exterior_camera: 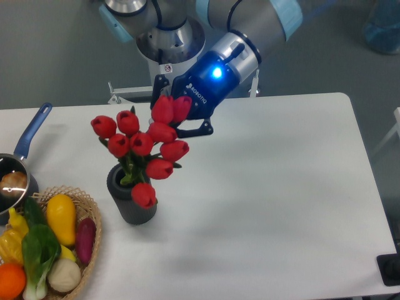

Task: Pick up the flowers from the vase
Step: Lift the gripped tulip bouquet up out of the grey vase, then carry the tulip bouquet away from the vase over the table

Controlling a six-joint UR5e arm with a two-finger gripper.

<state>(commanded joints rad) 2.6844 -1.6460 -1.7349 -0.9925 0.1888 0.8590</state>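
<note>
White table (pixel 281 187), arm above it, gripper (pixel 177 117) clenched on the flowers (pixel 145 149) near the top buds. Bunch hangs lifted and tilted, lowest bud over the vase (pixel 130 201) mouth, stems still reach down into it. Vase upright beside wicker basket (pixel 94 240); saucepan (pixel 19 169) far left. Likely light, floppy, top-heavy; buds crush easily, so a hold on the gathered stems looks safer.

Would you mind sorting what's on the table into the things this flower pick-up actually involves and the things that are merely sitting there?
Part of the job:
- flowers
- vase
- gripper, closed on the flowers

Just lying about:
- wicker basket of vegetables
- blue-handled saucepan
</note>
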